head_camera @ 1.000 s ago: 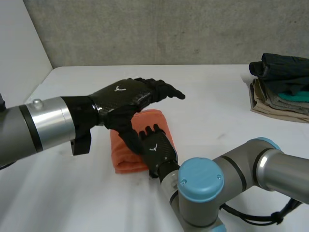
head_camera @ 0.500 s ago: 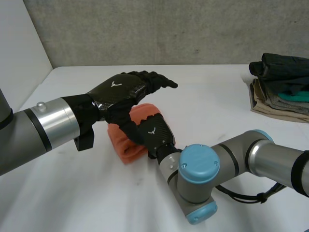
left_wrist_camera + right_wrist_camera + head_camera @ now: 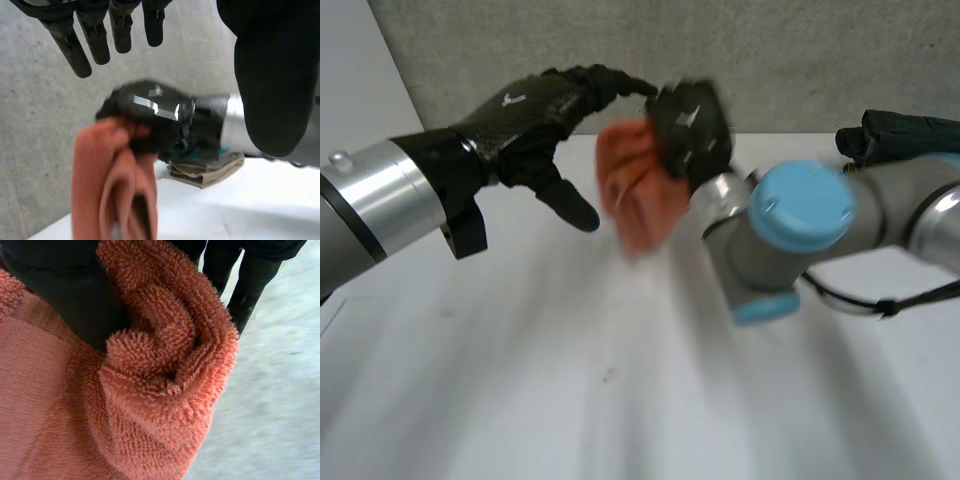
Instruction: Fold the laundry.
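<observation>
Right robot hand (image 3: 690, 125) clutches the bunched orange towel (image 3: 635, 200) clear of the tabletop (image 3: 570, 380) — left robot hand (image 3: 525, 115) beside the towel, fingers loose, empty. Probably the carry-off step — next calls for setting it on the stack of folded clothes (image 3: 905, 130).
</observation>
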{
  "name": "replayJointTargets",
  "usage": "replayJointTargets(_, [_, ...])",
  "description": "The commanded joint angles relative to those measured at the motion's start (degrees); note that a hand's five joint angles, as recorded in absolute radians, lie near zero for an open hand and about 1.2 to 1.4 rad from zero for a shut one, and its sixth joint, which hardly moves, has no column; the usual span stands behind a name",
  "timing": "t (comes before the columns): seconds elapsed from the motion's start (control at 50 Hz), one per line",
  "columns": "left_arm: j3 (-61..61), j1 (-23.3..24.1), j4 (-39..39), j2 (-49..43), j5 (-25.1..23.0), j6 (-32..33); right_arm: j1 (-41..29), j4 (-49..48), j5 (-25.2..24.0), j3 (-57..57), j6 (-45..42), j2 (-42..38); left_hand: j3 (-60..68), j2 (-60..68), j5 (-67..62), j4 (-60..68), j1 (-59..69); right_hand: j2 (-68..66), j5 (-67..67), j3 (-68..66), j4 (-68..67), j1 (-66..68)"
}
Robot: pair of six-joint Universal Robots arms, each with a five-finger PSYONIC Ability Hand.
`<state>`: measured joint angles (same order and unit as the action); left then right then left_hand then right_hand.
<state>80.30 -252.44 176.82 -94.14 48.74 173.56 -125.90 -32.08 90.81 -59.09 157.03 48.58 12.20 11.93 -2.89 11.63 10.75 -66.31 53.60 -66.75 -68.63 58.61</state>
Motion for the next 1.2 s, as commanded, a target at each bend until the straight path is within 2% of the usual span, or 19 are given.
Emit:
replayJointTargets(0.02, [-1.90, 0.10, 1.86, 0.27, 1.00, -3.84, 9.78, -2.81, 0.95, 8.19, 3.63, 3.36, -2.20, -1.93, 2.89, -1.63, -0.75, -13.69, 16.40, -13.25, -11.37, 21.39])
replayJointTargets(0.14, [-1.72, 0.98, 2.91, 0.27, 1.18, -4.63, 22.87, -3.60, -0.28, 13.47, 6.80, 2.40, -2.20, -1.93, 2.89, -1.63, -0.75, -13.69, 16.40, -13.25, -11.37, 21.39])
replayJointTargets(0.24, [-0.93, 2.21, 3.09, -0.16, 1.09, -4.55, 32.19, -4.65, -4.67, 12.78, 8.47, -1.20, -2.20, -1.93, 2.89, -1.63, -0.75, -13.69, 16.40, -13.25, -11.37, 21.39])
replayJointTargets(0.34, [0.29, 3.44, 3.70, -1.30, 1.27, -4.55, 40.55, -5.88, -15.47, 10.67, 12.07, -9.10, -2.20, -1.93, 2.89, -1.63, -0.75, -13.69, 16.40, -13.25, -11.37, 21.39])
replayJointTargets(0.36, [0.47, 3.62, 3.79, -1.48, 1.27, -4.55, 42.82, -6.23, -19.75, 10.14, 13.12, -12.34, -2.20, -1.93, 2.89, -1.63, -0.75, -13.69, 16.40, -13.25, -11.37, 21.39])
replayJointTargets(0.46, [2.23, 4.67, 4.67, -2.54, 1.36, -4.37, 48.46, -5.71, -27.00, 7.42, 11.29, -19.13, -2.20, -1.93, 2.89, -1.63, -0.75, -13.69, 16.40, -13.25, -11.37, 21.39])
replayJointTargets(0.54, [3.20, 5.20, 5.46, -2.89, 1.44, -3.76, 51.54, -5.80, -30.25, 3.72, 8.03, -19.49, -2.20, -1.93, 2.89, -1.63, -0.75, -13.69, 16.40, -13.25, -11.37, 21.39])
replayJointTargets(0.64, [2.58, 5.38, 5.29, -2.89, 1.44, -3.32, 50.93, -6.85, -33.42, 1.88, 10.22, -16.16, -2.20, -1.93, 2.89, -1.63, -0.75, -13.69, 16.40, -13.25, -11.37, 21.39])
replayJointTargets(0.7, [2.15, 5.38, 4.94, -2.54, 1.44, -3.32, 50.49, -7.73, -32.63, 1.61, 12.33, -13.96, -2.20, -1.93, 2.89, -1.63, -0.75, -9.51, 12.22, -9.06, -7.18, 17.20])
replayJointTargets(0.72, [2.06, 5.38, 4.85, -2.45, 1.44, -3.32, 50.32, -7.73, -31.24, 1.44, 13.56, -12.39, -2.20, -1.93, 2.89, -1.63, -0.75, 34.17, -31.45, 34.61, 36.49, -26.47])
replayJointTargets(0.74, [2.06, 5.46, 4.76, -2.28, 1.44, -3.32, 50.31, -7.56, -30.00, 1.18, 14.26, -11.41, -2.20, -1.93, 2.89, -1.63, -0.75, 56.09, -53.37, 56.53, 58.41, -48.39])
replayJointTargets(0.82, [2.06, 5.73, 4.15, -1.13, 1.53, -3.32, 50.67, -3.96, -23.23, -1.11, 17.52, -5.70, -2.20, -1.93, 2.89, -1.63, -0.75, 56.31, -53.60, 56.75, 58.63, -48.61])
replayJointTargets(0.92, [2.93, 5.99, 4.06, 0.18, 1.62, -3.67, 52.60, 3.86, -22.87, -5.24, 18.58, 1.42, -2.20, -1.93, 2.89, -1.63, -0.75, 56.31, -53.60, 56.75, 58.63, -48.61])
replayJointTargets(1.0, [4.16, 6.08, 4.23, 1.41, 1.71, -3.75, 54.97, 12.73, -21.38, -7.09, 14.64, 6.25, -2.20, -1.93, 2.89, -1.63, -0.75, 56.31, -53.60, 56.75, 58.63, -48.61])
replayJointTargets(1.06, [4.95, 6.08, 4.41, 2.38, 1.71, -3.84, 56.90, 20.64, -17.09, -6.39, 7.00, 7.84, -2.20, -1.93, 2.89, -1.63, -0.75, 56.31, -53.60, 56.75, 58.63, -48.61])
replayJointTargets(1.14, [5.92, 6.08, 5.28, 4.22, 1.62, -4.19, 58.66, 26.37, -4.89, -2.62, -9.25, 7.67, -2.20, -1.93, 2.89, -1.63, -0.75, 56.31, -53.60, 56.75, 58.63, -48.61])
replayJointTargets(1.16, [5.92, 6.08, 5.55, 4.66, 1.71, -4.37, 58.75, 26.02, -2.42, -1.56, -12.07, 7.84, -2.20, -1.93, 2.89, -1.63, -0.75, 56.31, -53.60, 56.75, 58.63, -48.61])
replayJointTargets(1.18, [5.84, 6.08, 5.81, 5.10, 1.88, -4.63, 58.67, 23.49, 3.18, 0.45, -17.14, 8.10, -2.20, -1.93, 2.89, -1.63, -0.75, 56.31, -53.60, 56.75, 58.63, -48.61])
replayJointTargets(1.2, [5.66, 6.08, 6.16, 5.54, 2.06, -4.90, 58.58, 21.82, 4.88, 1.43, -18.41, 8.19, -2.20, -1.93, 2.89, -1.63, -0.75, 56.31, -53.60, 56.75, 58.63, -48.61])
